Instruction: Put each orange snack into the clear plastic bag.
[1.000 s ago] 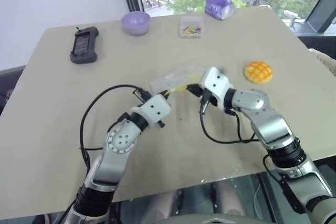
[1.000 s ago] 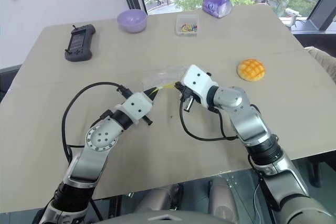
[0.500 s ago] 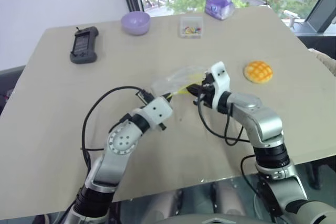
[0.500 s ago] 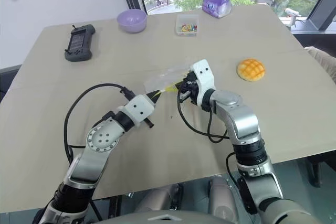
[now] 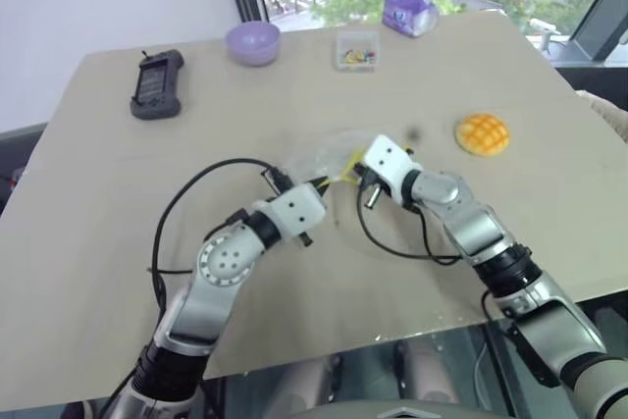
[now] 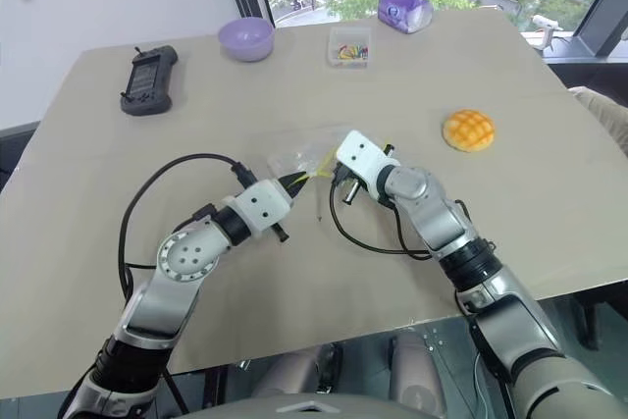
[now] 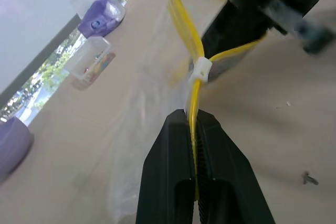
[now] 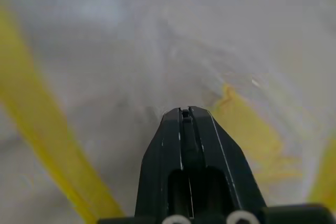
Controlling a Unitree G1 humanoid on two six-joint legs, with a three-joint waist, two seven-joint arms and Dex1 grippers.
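One orange snack (image 5: 483,133) is sitting alone on the tan table (image 5: 118,242), out toward the robot's right, well apart from both grippers. Scored grid on its domed top is facing up.

One clear plastic bag (image 5: 319,156) is lying crumpled near the table's middle, its yellow zip strip (image 7: 195,56) bowing open into a loop at the near end.

Two grippers are working at that bag. The left gripper (image 7: 193,124) is pinching the yellow strip between its black fingers (image 7: 168,150), pressed tight together on it, just below a small white slider clip (image 7: 200,69). The right gripper (image 8: 188,113) is pushing into the bag's mouth, its fingers pressed together with no gap; plastic film and yellow strip are surrounding its tip, and I cannot tell that it is gripping any of it. From the head views its white wrist housing is sitting just beside the bag's opening, facing the left gripper.

Along the far edge:
- one purple bowl (image 5: 253,42)
- one small clear box (image 5: 357,49) of coloured bits
- one purple tissue pack (image 5: 409,13)
- one dark handheld device (image 5: 157,83), toward the left side

Black cables are looping off both wrists onto the tabletop.
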